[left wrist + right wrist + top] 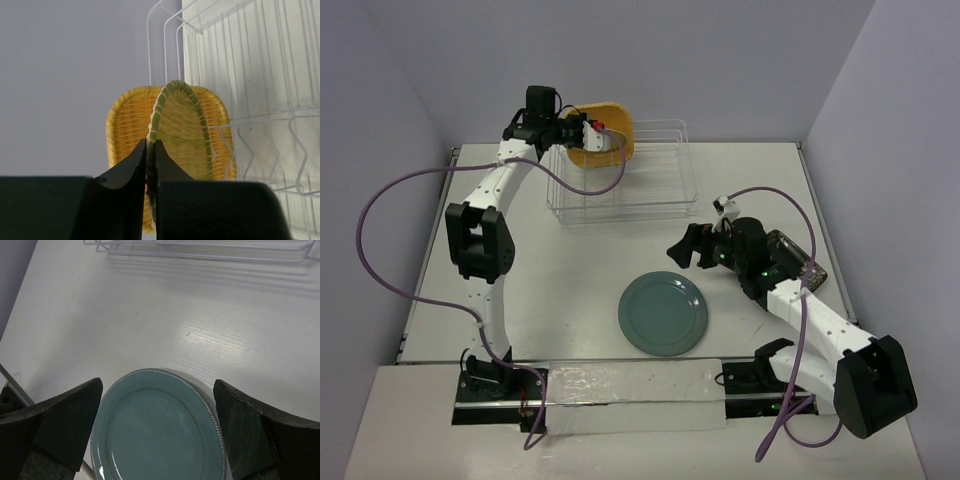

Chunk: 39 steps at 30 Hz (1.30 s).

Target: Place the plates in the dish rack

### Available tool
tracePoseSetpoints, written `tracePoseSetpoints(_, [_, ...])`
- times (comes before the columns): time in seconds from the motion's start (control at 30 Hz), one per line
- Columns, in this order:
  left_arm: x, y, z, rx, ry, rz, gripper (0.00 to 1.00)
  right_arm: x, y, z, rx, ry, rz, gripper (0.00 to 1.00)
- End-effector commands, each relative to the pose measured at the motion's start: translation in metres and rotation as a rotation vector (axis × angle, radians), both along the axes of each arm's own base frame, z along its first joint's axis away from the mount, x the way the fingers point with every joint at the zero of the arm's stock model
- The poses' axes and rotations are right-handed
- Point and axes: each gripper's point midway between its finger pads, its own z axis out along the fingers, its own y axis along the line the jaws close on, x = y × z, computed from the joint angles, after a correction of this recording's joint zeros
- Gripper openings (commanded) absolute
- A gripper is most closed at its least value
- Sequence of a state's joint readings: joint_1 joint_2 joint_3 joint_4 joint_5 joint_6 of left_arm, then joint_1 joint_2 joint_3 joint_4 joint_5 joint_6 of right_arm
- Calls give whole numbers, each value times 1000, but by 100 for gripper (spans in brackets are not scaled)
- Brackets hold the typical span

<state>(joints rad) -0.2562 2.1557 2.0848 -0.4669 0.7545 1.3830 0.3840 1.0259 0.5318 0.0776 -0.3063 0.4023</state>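
My left gripper is shut on the rim of the small round yellow plate, holding it on edge over the left end of the wire dish rack. The orange-tan rounded square plate stands upright just behind it, at the rack. The teal plate lies flat on the table. My right gripper is open above its far edge, one finger on each side. The dark floral square plate lies partly hidden under the right arm.
The rack's near edge shows at the top of the right wrist view. White table lies between the rack and the teal plate. Purple cables loop beside both arms. Walls close in the back and sides.
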Motion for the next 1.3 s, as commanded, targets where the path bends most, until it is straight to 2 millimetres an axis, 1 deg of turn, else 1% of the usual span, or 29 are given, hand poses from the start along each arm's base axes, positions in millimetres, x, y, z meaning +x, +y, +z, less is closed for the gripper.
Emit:
tracePoseSetpoints(0.0, [1,-19,16,-44,-66,-88,0,11,5,22,8,-59,2,99])
tracePoseSetpoints(0.17, [0,-21,2,-23,-46,-98,0,12,5,20,5,-52,2,99])
tracePoseSetpoints(0.47, [9,-24,-24,-2,-30,-58,0,15,8,17,0,-38,12,99])
tracePoseSetpoints(0.57, [14,-25,-22,-20,-39,-40,0,16,9,15,-2,-30,14,99])
tracePoseSetpoints(0.77, [19,-23,-32,-3,-36,-6,0,16,9,15,-4,-32,16,99])
tracePoseSetpoints(0.8, [19,-23,-31,-2,-38,-7,0,16,10,16,-3,-34,21,99])
tracePoseSetpoints(0.83, [18,-22,-34,1,-26,-7,0,16,10,16,-2,-34,26,99])
tracePoseSetpoints(0.87, [18,-22,-33,0,-28,-7,0,16,10,16,-2,-34,26,99])
tracePoseSetpoints(0.93, [18,-21,-39,7,-12,4,10,16,11,17,-2,-34,27,99])
tracePoseSetpoints(0.97, [17,-21,-39,3,-5,5,15,16,11,17,0,-32,28,99])
tracePoseSetpoints(1.0, [18,-22,-39,-5,4,8,22,16,12,17,2,-29,30,99])
tracePoseSetpoints(1.07, [22,-22,-41,-24,9,27,32,17,12,17,5,-28,28,99])
tracePoseSetpoints(1.13, [24,-21,-41,-24,1,37,44,16,13,18,9,-27,33,99])
tracePoseSetpoints(1.17, [25,-21,-42,-22,-2,39,48,16,13,18,11,-28,33,99])
tracePoseSetpoints(1.27, [27,-19,-38,-29,-14,57,54,17,12,19,9,-31,30,99])
